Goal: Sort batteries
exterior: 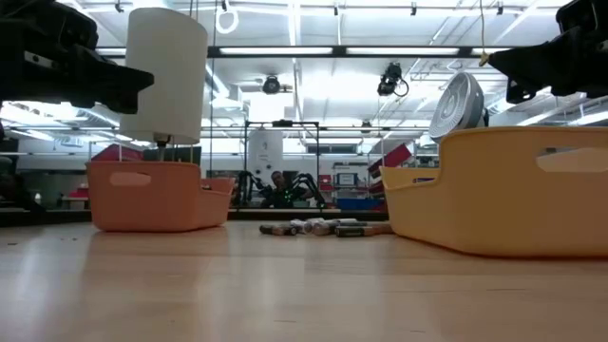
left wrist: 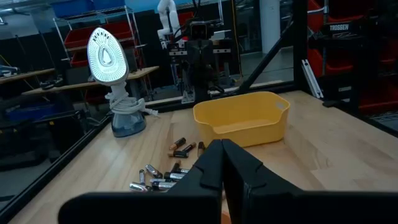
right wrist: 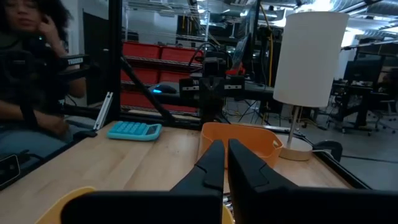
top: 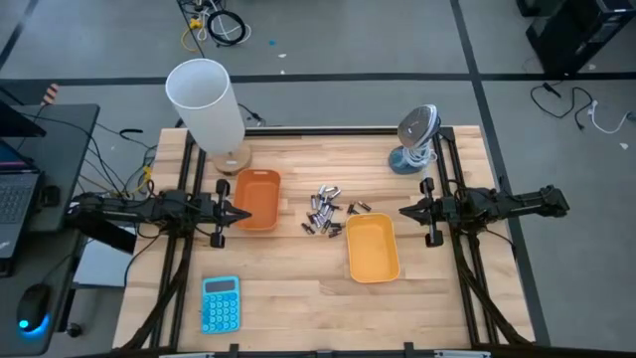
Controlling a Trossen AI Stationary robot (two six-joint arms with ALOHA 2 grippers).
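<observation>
The batteries (top: pixel 326 210), several small silvery and dark cells, lie loose on the wooden table between the two trays; they also show in the low view as batteries (exterior: pixel 323 228) and in the left wrist view as batteries (left wrist: pixel 163 178). The orange tray (top: pixel 256 199) stands left of them and the yellow tray (top: pixel 372 248) to their right and nearer. My left gripper (top: pixel 241 212) hangs shut above the orange tray's left rim. My right gripper (top: pixel 404 212) hangs shut in the air just right of the yellow tray's far corner. Both point toward the pile.
A white lamp (top: pixel 208 107) stands on the table behind the orange tray, and an upright iron on a blue-grey base (top: pixel 413 140) sits at the far right. A blue calculator (top: pixel 220 303) lies near the front left. A person (right wrist: pixel 28 74) sits beyond the table's front edge.
</observation>
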